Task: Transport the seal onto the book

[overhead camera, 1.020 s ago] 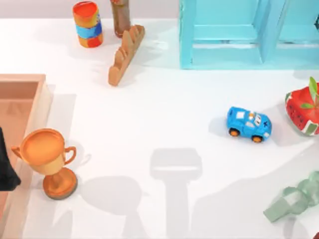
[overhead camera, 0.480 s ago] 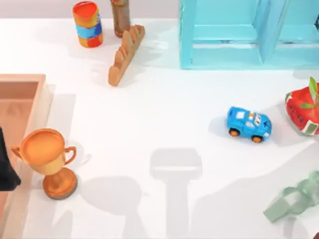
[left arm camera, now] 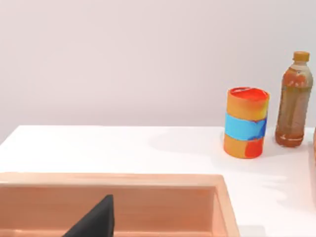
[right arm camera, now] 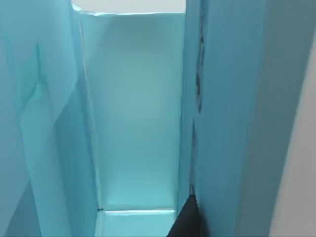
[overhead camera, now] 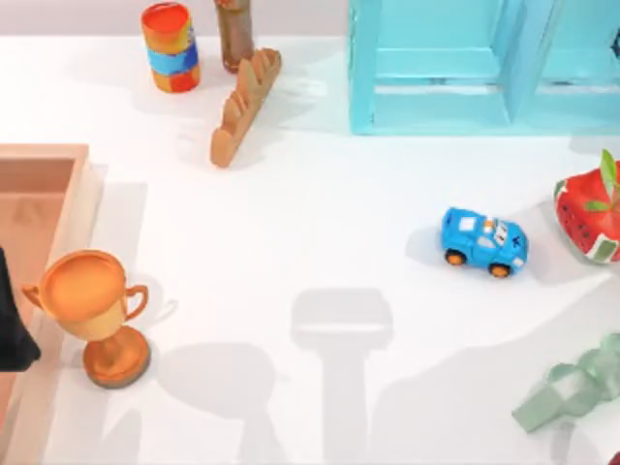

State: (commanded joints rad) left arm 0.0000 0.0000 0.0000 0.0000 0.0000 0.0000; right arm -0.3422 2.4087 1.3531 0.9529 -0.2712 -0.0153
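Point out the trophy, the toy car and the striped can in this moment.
trophy [overhead camera: 85,291]: top view, inside of its orange cup.
toy car [overhead camera: 483,240]: top view, blue roof.
striped can [left arm camera: 245,123]: left wrist view, blue middle band.

The left gripper sits low at the table's far left edge, a dark shape; one black fingertip shows in its wrist view, tilted
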